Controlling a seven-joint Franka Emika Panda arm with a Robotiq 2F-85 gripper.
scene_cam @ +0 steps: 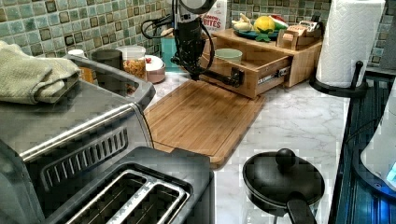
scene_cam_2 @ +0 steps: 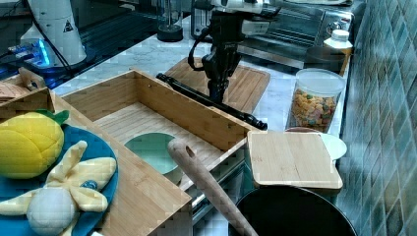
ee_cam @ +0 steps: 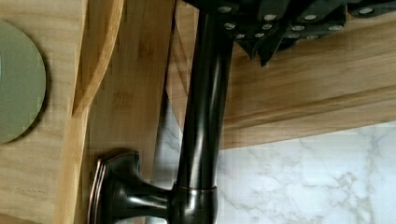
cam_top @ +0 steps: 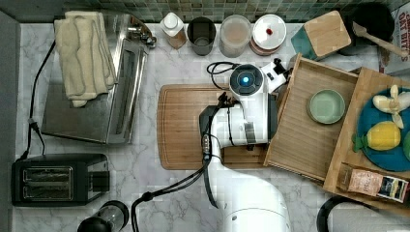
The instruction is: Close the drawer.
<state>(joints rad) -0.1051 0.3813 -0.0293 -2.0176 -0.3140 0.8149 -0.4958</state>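
The gripper has its fingers shut against the outer side of the dark handle of the open drawer; an off-centre push could jam it.

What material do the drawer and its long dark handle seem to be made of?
The drawer looks like light bamboo or wood with a matte finish: slatted grain lines show on its floor. The handle appears to be dark metal with a bronze tint, judging by its smooth sheen.

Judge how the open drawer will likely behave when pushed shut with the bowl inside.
The drawer rides on metal side rails, so it probably slides straight rather than twisting. Its bamboo walls look stiff. The green bowl sits loose on the floor and may shift if pushed fast.
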